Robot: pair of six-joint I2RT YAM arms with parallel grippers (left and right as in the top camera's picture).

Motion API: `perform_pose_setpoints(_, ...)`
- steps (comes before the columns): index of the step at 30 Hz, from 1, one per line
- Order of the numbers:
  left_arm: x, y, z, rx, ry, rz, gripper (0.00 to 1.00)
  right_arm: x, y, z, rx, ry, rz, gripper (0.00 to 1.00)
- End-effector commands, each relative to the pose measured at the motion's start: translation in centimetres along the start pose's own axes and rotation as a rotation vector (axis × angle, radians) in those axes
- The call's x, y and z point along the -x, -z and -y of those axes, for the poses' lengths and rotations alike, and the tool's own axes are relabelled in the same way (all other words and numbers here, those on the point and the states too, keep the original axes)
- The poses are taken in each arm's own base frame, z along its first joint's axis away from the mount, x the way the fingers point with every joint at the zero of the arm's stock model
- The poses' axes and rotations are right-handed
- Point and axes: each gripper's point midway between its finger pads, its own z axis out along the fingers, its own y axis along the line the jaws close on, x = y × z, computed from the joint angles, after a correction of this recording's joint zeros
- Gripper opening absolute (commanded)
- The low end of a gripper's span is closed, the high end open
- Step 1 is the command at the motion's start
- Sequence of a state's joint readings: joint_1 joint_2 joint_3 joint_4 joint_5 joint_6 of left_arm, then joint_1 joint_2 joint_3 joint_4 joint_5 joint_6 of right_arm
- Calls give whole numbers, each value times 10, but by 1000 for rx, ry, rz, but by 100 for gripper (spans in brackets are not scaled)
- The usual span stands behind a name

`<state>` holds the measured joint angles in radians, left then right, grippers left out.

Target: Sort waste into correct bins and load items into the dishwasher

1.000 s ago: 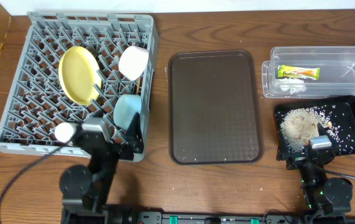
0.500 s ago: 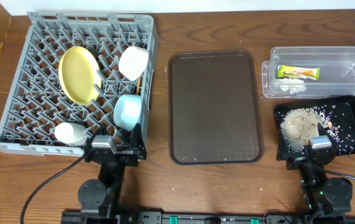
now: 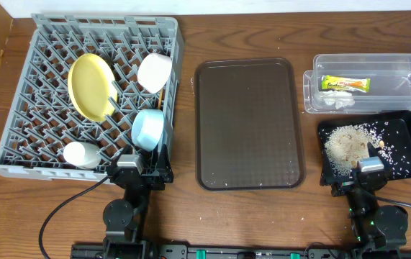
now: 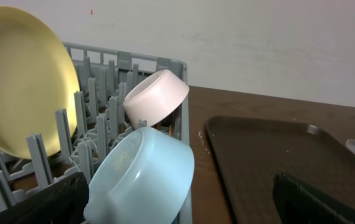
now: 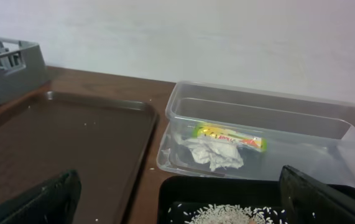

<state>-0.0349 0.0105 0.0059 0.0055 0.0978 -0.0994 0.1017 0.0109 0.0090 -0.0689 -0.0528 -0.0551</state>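
Left gripper (image 3: 142, 161): jaws wide apart, holding nothing, sitting at the front right corner of the large grey plastic lattice dish rack (image 3: 39, 50). Left wrist view shows the light blue bowl (image 4: 145, 175) right ahead of the two fingers, tipped on its side in the rack; can't tell if the fingers touch it.

Right gripper (image 3: 369, 165): jaws also wide apart and empty, at the front edge of the shallow glossy black tray (image 3: 410, 162).

Rack takes up the left side of the wooden table (image 3: 191, 208). In it:
- round yellow plate (image 3: 91, 86), on edge, left of centre
- white cup (image 3: 154, 72), tilted, by the right rim, behind the blue bowl
- second small white cup (image 3: 80, 154), near the front rim

Dark brown serving tray (image 3: 248, 122) sits mid-table, only a few crumbs on it.

Deep clear plastic tub (image 3: 407, 72) is at the right rear of the table, holding the green-yellow-orange snack wrapper (image 3: 345, 84) with crumpled white tissue (image 3: 338, 102) just beside it.

Black tray is touching or just in front of the tub and holds the whitish-beige rice scraps (image 3: 345, 144), heaped at its left end and scattered toward the right.
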Motion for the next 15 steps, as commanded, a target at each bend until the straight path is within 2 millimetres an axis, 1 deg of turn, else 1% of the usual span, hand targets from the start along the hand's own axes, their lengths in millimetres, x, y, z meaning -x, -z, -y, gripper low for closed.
perform_pose_setpoints(1,-11,0,-2,8,-15,-42,95,0,0,-3,13,-13,2,99)
perform_pose_setpoints(3,-17,1,-3,12,-15,-66,95,-1,0,-3,13,-13,2,99)
perform_pose_setpoints(15,-18,0,-3,13,-14,-71,95,0,0,-3,13,-13,2,99)
